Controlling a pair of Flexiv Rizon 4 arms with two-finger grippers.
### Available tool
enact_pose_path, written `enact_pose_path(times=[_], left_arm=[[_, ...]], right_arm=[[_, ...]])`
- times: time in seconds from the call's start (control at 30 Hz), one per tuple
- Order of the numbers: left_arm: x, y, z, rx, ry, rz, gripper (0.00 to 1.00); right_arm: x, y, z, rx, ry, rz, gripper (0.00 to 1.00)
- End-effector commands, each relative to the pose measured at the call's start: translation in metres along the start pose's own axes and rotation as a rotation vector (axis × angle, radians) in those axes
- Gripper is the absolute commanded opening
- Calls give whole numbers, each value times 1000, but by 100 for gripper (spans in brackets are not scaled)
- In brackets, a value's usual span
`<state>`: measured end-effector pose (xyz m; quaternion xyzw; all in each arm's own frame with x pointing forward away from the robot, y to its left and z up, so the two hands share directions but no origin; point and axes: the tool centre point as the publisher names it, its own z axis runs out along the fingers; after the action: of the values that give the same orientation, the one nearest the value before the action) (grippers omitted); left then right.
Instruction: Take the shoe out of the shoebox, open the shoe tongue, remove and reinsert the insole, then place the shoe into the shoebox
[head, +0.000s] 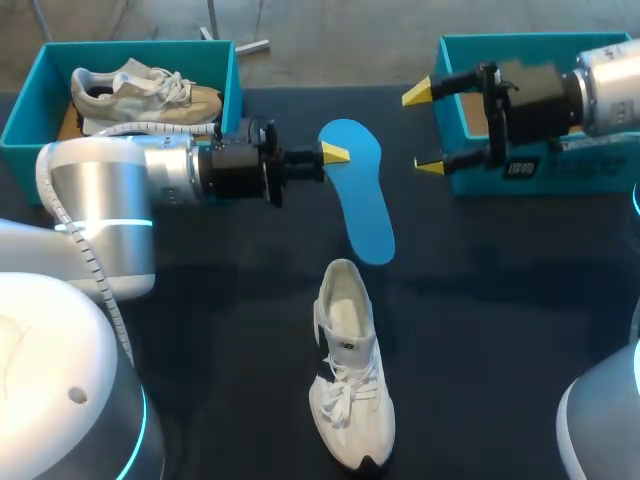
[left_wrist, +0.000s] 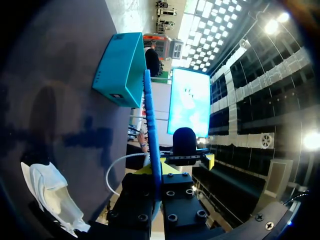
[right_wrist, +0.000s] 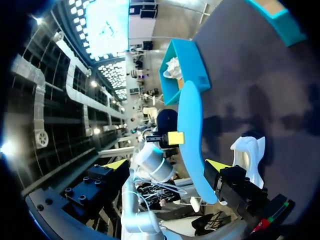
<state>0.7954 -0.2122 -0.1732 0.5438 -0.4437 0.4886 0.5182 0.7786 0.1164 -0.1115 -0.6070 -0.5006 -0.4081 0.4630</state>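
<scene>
Insole: the blue insole (head: 362, 190) is out of the shoe, pinched at its broad end, its length running out ahead of the fingers toward the shoe's opening. A shadow under it suggests it hangs clear of the bench.
Left hand: the left hand (head: 333, 154) is pressed onto the insole from both faces; in its own wrist view the insole shows edge-on between the fingers.
Why held so: gripping one end leaves the other free, which I judge suits feeding it back into the shoe.
Shoe: the white shoe (head: 350, 370) stands on its sole in mid-bench, its wide opening facing the insole, laces loose, nothing touching it.
Right hand: the right hand (head: 425, 130) is spread and empty, hovering by the right box, well apart from the shoe; probably free to steady the shoe.
Boxes: the right box (head: 455, 60) is teal, its inside mostly hidden by the arm. The left box (head: 30, 110), also teal, holds a beige sneaker (head: 140, 90).
Bench: the bench (head: 500, 300) is dark and matte.
</scene>
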Motion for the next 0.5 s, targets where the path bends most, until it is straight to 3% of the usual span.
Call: enact_pose_path(times=[0.03,0.33,0.5], left_arm=[[3,0,-2,-3,4,55,0],[19,-2,-14,-27,22,331,0],[28,-4,-23,-9,28,589,0]], right_arm=[[-3,0,3,-3,37,0,100],[-2,1,3,5,52,5,100],[-2,1,3,5,52,5,100]])
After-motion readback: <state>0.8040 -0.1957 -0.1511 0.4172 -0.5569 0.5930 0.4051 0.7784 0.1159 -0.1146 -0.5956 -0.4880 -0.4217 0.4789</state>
